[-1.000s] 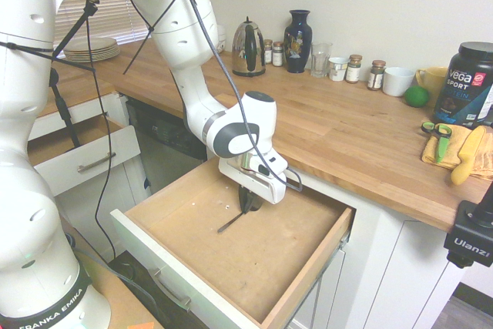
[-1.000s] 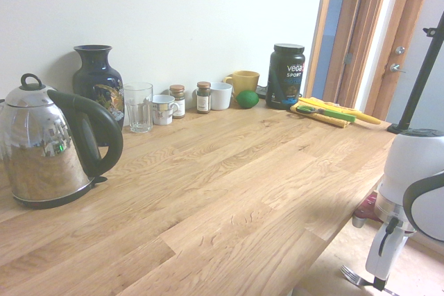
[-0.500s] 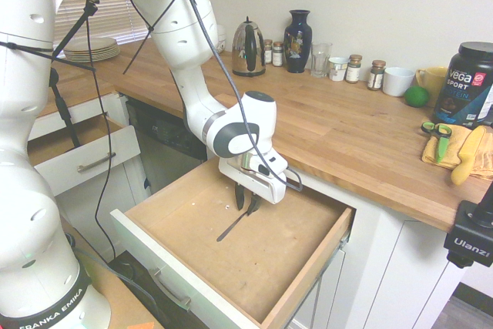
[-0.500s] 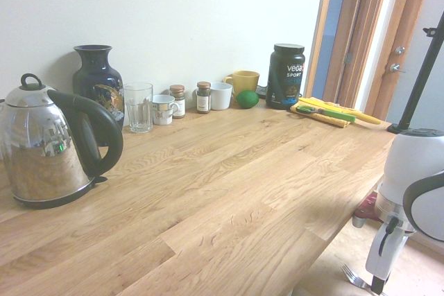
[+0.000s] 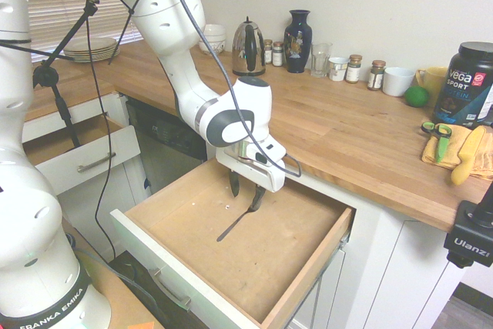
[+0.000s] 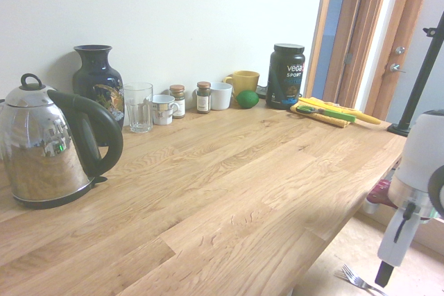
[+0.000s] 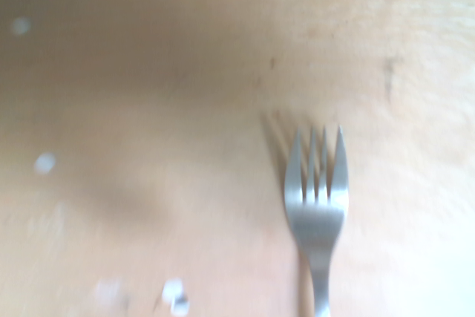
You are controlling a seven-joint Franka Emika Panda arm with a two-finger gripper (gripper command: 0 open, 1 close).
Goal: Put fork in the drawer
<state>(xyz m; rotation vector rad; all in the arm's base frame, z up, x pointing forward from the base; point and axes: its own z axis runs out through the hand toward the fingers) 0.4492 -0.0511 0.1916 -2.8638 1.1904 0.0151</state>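
The black tub point(image 5: 466, 82) at the far end of the counter read "Vega Sport", the arm's base point(image 5: 38, 310) carried "FRANKA EMIKA", and a black camera mount point(image 5: 470, 238) at the picture's edge said "Ulanzi".

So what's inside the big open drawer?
Inside the wide wooden-bottomed drawer lies a slim grey metal fork, flat on the bottom, with a few tiny white specks nearby. The robot's tool hangs open just above it. The arm hides a little of the back.
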